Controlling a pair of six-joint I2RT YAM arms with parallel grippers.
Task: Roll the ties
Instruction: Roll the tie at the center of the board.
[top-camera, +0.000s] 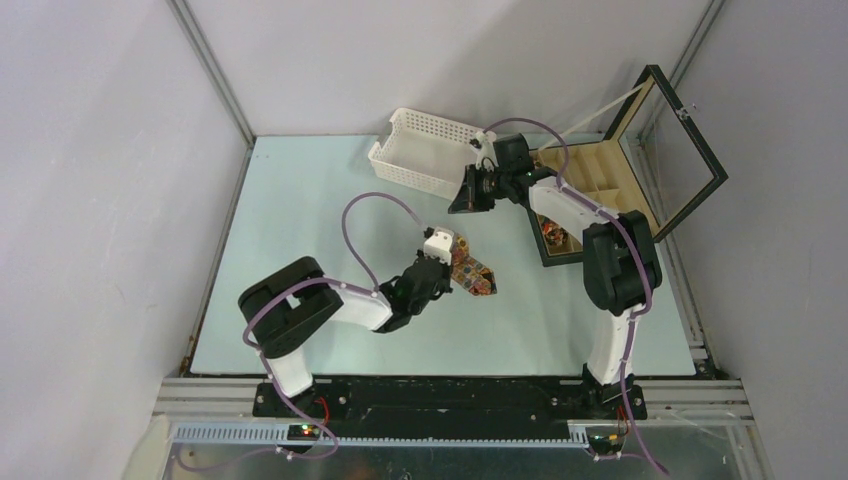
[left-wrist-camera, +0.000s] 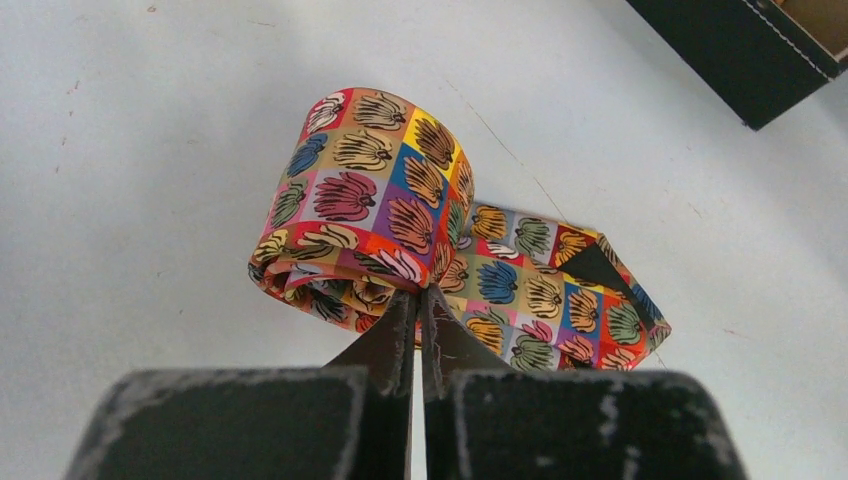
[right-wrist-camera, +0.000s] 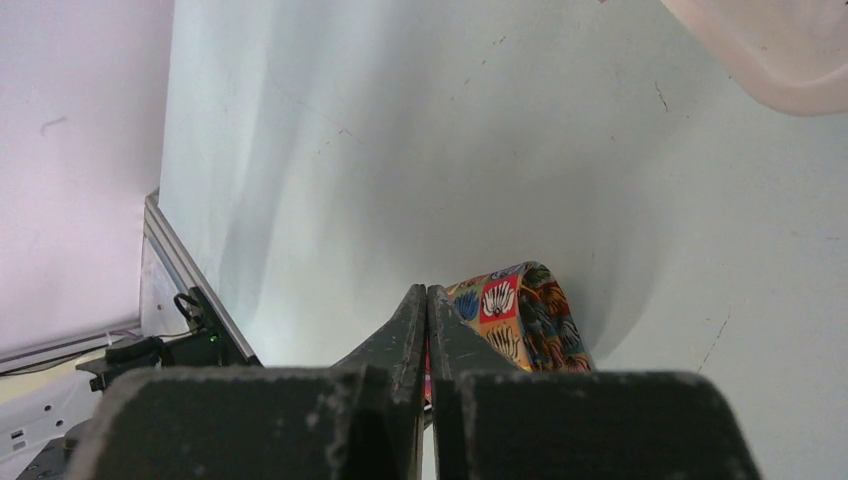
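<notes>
One tie (top-camera: 472, 273) with a bright patchwork print lies mid-table, partly rolled. In the left wrist view its coil (left-wrist-camera: 370, 200) stands on edge, and the pointed wide end stretches flat to the right. My left gripper (left-wrist-camera: 420, 300) is shut on the coil's lower edge, and from above this gripper (top-camera: 456, 264) sits at the tie's left end. My right gripper (top-camera: 464, 203) hangs shut above the table beside the basket, holding nothing. Its wrist view shows its tips (right-wrist-camera: 427, 295) pressed together with the tie (right-wrist-camera: 520, 315) farther off behind them. Another rolled tie (top-camera: 553, 236) sits in the box.
A white perforated basket (top-camera: 425, 150) stands at the back centre, and its rim (right-wrist-camera: 780, 50) shows in the right wrist view. A black compartmented box (top-camera: 600, 175) stands at the right with its glass lid (top-camera: 690, 150) propped open. The box corner (left-wrist-camera: 750, 50) lies beyond the tie.
</notes>
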